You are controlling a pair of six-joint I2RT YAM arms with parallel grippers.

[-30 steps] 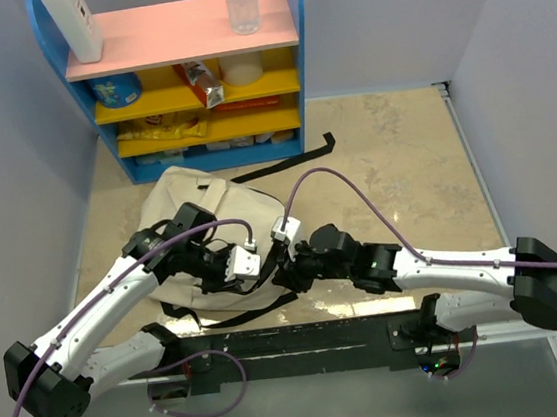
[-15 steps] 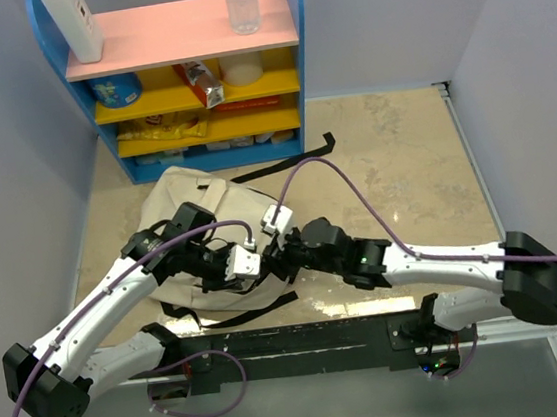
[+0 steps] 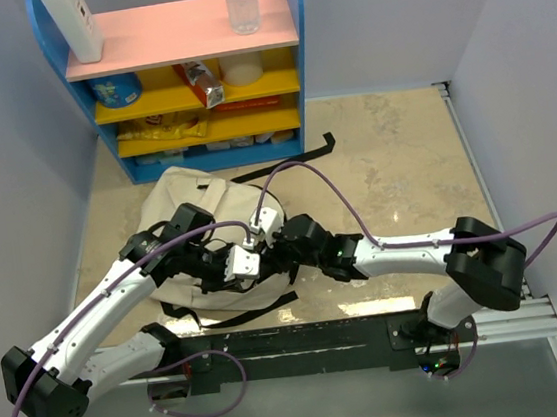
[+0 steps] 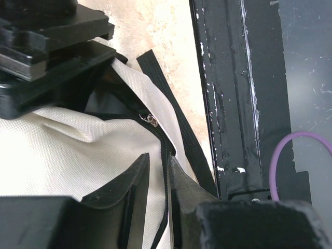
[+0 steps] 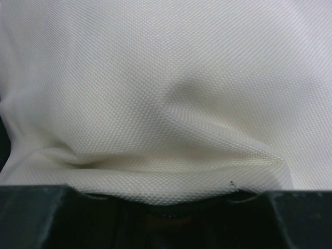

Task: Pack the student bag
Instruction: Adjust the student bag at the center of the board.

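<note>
The bag [image 3: 192, 203], cream cloth with black straps, lies flat on the table [image 3: 405, 174] left of the middle. Its far end is just in front of the blue shelf [image 3: 303, 65] and its near end is close to the black rail [image 3: 303, 336] that carries the arms. One black strap [image 3: 288, 162] trails off its far right corner across the table, and another runs along its near edge.

Both arms reach in over the near right part of the bag and meet there, their tips close together. The left fingers [image 4: 180, 199] are drawn narrow and pinch the bag's edge: in the left wrist view cream cloth and a black zipper line run straight up between them, with a small metal zipper pull [image 4: 151, 119] just beyond. The dark lining shows at an opening beside that seam, under the black block of the other arm at the top left of that view.

The right fingers [image 5: 293, 220] press low against the bag. Woven cream cloth fills the right wrist view and sags in a fold down to the dark band at the bottom. They are part open and closing, but I cannot tell whether they hold any cloth.

On the shelf's pink top board stand a clear bottle [image 3: 242, 1] and a white container [image 3: 73, 26].
</note>
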